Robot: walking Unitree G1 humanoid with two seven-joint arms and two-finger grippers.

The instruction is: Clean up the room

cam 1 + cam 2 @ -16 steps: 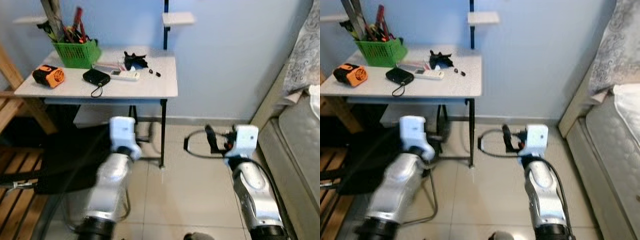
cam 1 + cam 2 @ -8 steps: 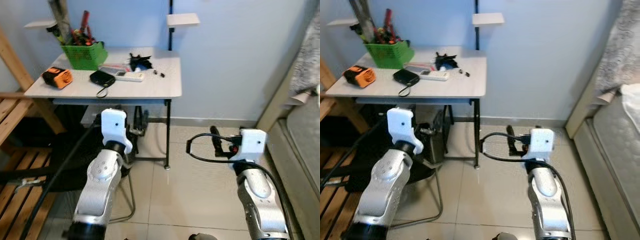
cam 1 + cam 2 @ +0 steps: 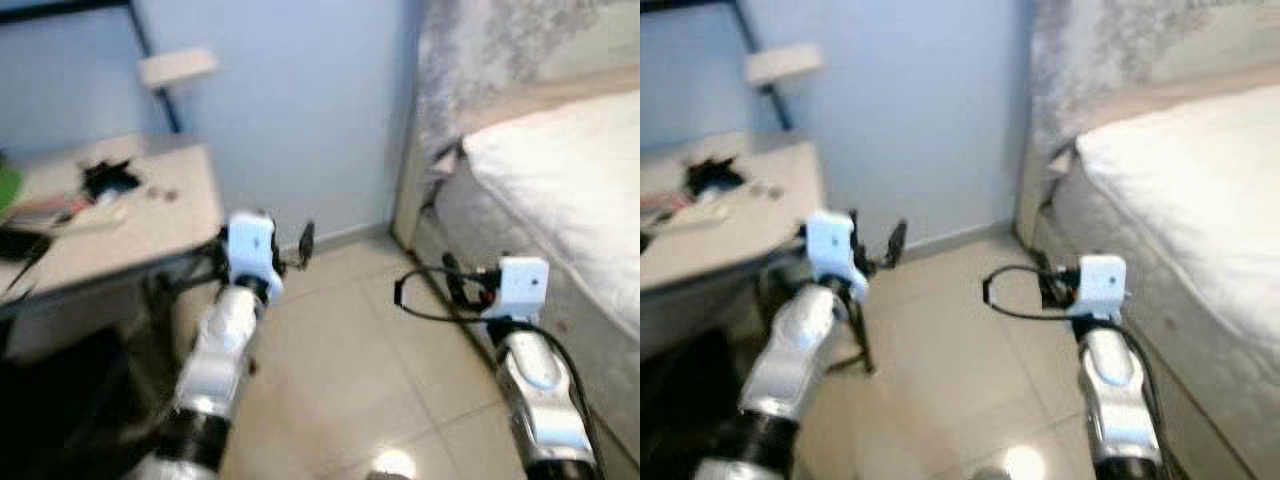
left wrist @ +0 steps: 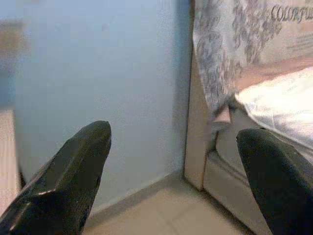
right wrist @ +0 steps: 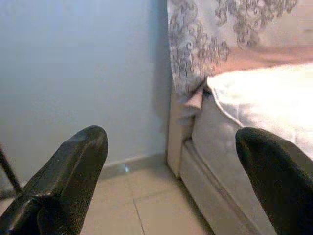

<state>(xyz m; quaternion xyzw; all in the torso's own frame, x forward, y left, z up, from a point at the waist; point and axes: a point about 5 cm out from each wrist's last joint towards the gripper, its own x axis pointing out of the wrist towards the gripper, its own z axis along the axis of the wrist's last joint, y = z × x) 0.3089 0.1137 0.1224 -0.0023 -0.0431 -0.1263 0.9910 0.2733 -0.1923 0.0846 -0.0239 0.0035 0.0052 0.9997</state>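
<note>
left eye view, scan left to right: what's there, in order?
Table with black clutter → left gripper → blue wall → right gripper → bed with white mattress. Frame is blurred.

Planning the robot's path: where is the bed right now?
In the head views the bed is on the robot's right, against the blue wall, past the right hand.

Both silver arms raised forward, forearms roughly level, blurred in the head views. Left tool (image 4: 171, 181): two black fingers (image 4: 63, 181) spread wide, nothing between them. Right tool (image 5: 171, 181): fingers (image 5: 274, 176) likewise spread wide, empty.
</note>
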